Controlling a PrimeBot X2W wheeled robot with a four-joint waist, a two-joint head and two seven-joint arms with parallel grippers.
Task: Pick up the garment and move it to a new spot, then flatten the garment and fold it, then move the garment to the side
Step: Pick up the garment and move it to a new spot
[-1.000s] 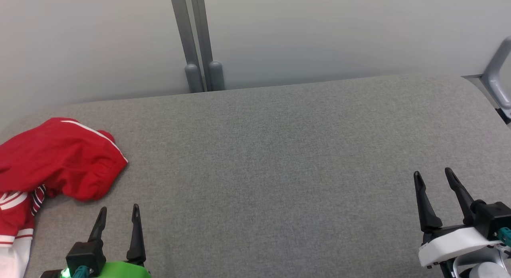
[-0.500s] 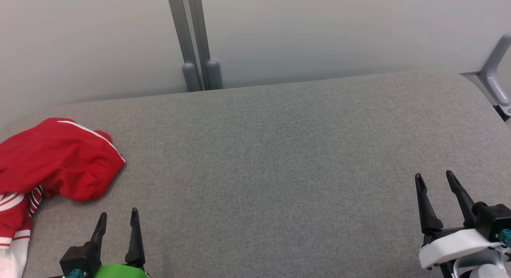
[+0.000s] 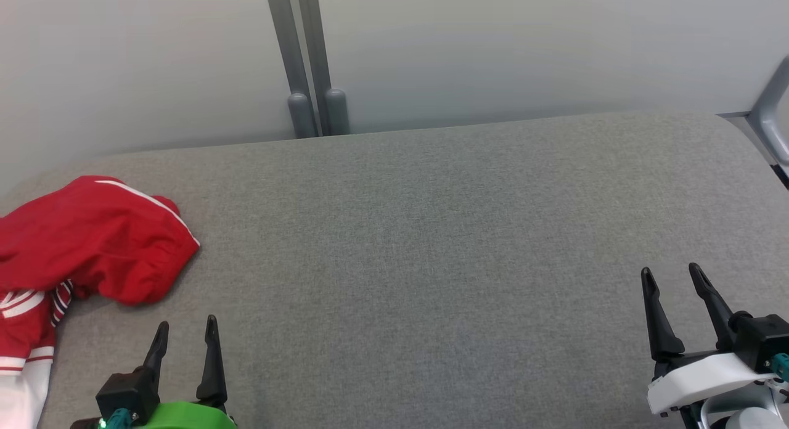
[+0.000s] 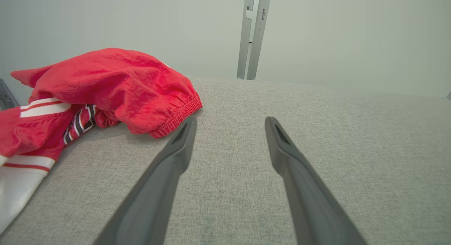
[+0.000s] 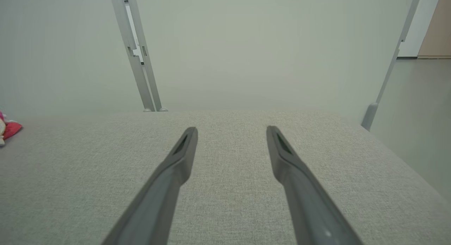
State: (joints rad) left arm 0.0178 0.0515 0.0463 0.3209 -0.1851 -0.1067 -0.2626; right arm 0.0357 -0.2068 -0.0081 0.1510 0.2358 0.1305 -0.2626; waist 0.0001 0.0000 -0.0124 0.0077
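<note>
Nearby, red garment (image 3: 92, 238) near left gripper (image 3: 187, 323); right gripper (image 3: 670, 269) well apart; both agape, empty

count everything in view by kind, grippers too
garment: 1
grippers: 2 (left gripper, right gripper, both open)
table: 1
posts: 2
rail: 1
total: 7

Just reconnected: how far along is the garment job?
Nothing looks done: the crumpled red-and-white garment lies bunched at the left edge of the grey fabric table. Nothing in hand: left gripper and right gripper are open, empty. Pickup, flattening, folding, moving aside remain.
</note>
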